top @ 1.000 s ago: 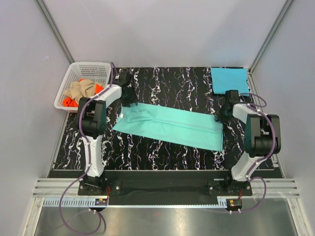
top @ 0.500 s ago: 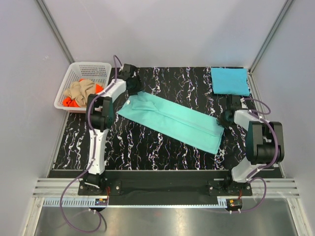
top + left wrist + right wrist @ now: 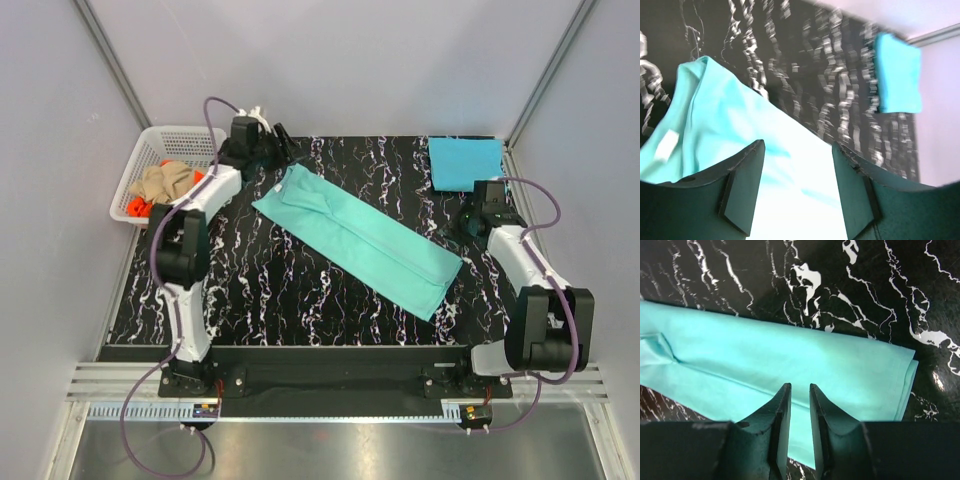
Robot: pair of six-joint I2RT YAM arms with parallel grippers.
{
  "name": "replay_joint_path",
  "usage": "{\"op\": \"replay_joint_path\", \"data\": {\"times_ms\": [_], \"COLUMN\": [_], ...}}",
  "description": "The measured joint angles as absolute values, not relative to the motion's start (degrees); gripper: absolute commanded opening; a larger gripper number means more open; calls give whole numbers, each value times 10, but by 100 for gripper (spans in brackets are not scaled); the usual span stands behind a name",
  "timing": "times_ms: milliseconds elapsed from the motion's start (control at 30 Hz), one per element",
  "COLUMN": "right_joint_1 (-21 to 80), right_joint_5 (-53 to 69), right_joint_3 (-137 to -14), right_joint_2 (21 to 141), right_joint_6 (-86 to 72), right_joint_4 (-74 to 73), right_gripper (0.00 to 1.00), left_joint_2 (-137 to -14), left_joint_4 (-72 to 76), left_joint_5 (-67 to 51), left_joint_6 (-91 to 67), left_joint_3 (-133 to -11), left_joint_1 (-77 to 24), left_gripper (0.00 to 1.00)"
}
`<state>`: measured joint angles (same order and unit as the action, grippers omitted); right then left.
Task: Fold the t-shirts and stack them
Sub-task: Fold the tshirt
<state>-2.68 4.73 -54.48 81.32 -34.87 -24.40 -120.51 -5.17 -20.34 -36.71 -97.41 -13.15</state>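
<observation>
Table (image 3: 260,290): black marble-patterned top, carrying everything below.
Mint-teal t-shirt (image 3: 355,235): folded into a long narrow strip, lying flat across the middle of the table and running from about 11 o'clock to 4 o'clock in the top view; the 4 o'clock end is lying nearest the arm bases.
Right gripper (image 3: 474,222): hanging at about 3 o'clock of the strip, just off its near end in the top view. In the right wrist view the gripper (image 3: 799,420) is pointing down at the shirt (image 3: 765,360); the jaws are sitting almost together with only a thin slit between them, gripping nothing.
Left gripper (image 3: 282,152): hovering at the strip's far end, at about 11 o'clock. In the left wrist view the gripper (image 3: 797,190) is showing jaws standing wide apart above the cloth (image 3: 730,130).
Tag (image 3: 665,145): small white patch showing on the shirt near its far end.
Basket (image 3: 180,132): white lattice, sitting at 10 o'clock off the table's far left corner, holding a crumpled tan t-shirt (image 3: 165,182) and an orange t-shirt (image 3: 135,208).
Sky-blue t-shirt (image 3: 466,163): folded into a flat rectangle, lying in the far right corner at about 1 o'clock, well apart from the mint-teal strip.
</observation>
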Motion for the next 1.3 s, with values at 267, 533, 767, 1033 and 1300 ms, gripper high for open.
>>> {"op": "replay_joint_path", "data": {"times_ms": [267,533,767,1033,1300], "right_joint_1": [-27,-27,-27,-27,-27], "right_joint_5": [68,73,87,93,102], "right_joint_3": [-544,-544,-544,-534,-530], "right_joint_2": [716,636,632,629,645], "right_joint_6": [-332,-329,-329,-330,-319], "right_joint_4": [-299,-332,-333,-333,-333], "right_gripper": [27,27,27,27,30], "left_joint_2": [-977,-1060,-1150,-1154,-1209], "left_joint_4": [15,-63,-156,-220,-267], "left_joint_5": [-164,-148,-104,-15,37], "left_joint_6": [-363,-363,-363,-371,-326], "left_joint_3": [-804,-742,-773,-791,-883], "left_joint_1": [-223,-324,-324,-327,-302], "left_gripper": [52,45,44,48,50]}}
